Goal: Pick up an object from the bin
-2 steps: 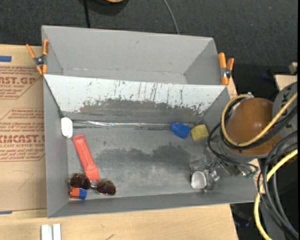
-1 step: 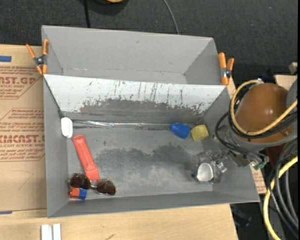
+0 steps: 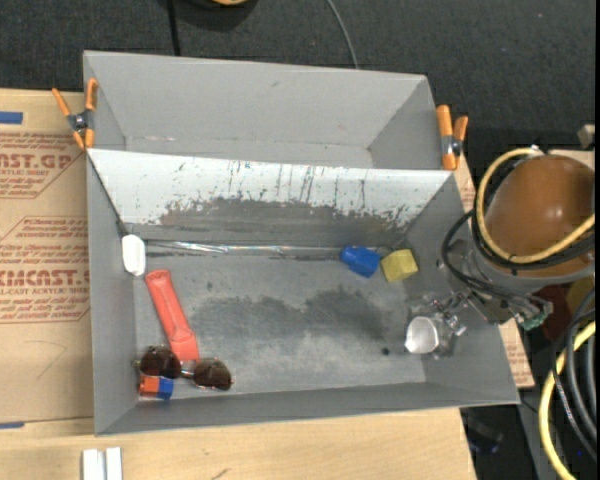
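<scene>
The gripper (image 3: 427,334) hangs close to the bin wall (image 3: 435,230); its opening I cannot tell. It could scrape there.

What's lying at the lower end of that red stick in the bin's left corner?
Dark sunglasses: the red stick stops with its lower end at their middle, with a lens showing on each side. Their bridge is uncovered, so it can be seen.
</scene>
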`<state>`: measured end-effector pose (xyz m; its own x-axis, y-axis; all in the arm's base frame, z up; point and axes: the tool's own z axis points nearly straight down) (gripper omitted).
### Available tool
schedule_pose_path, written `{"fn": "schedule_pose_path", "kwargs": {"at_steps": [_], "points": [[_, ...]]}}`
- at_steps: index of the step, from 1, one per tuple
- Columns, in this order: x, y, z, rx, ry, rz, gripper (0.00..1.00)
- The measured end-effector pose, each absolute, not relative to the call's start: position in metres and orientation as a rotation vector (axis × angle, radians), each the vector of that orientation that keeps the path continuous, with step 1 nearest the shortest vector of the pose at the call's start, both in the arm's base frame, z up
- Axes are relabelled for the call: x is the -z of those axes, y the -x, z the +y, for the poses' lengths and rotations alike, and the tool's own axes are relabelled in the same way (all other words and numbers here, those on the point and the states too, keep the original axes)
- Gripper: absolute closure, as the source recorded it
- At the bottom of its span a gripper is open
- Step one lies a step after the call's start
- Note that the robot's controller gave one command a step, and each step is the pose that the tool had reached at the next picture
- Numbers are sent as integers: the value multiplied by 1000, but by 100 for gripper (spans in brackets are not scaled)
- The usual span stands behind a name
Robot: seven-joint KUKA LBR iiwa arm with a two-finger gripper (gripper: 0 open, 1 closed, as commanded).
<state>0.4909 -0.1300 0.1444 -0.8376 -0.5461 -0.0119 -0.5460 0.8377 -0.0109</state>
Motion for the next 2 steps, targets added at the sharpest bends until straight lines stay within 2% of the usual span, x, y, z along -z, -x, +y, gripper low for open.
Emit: {"fn": "schedule_pose_path", "kwargs": {"at_steps": [1, 2], "points": [[-166, -486, -132, -9, 926, 3006, 100], [-164, -504, -135, 19, 837, 3002, 100]]}}
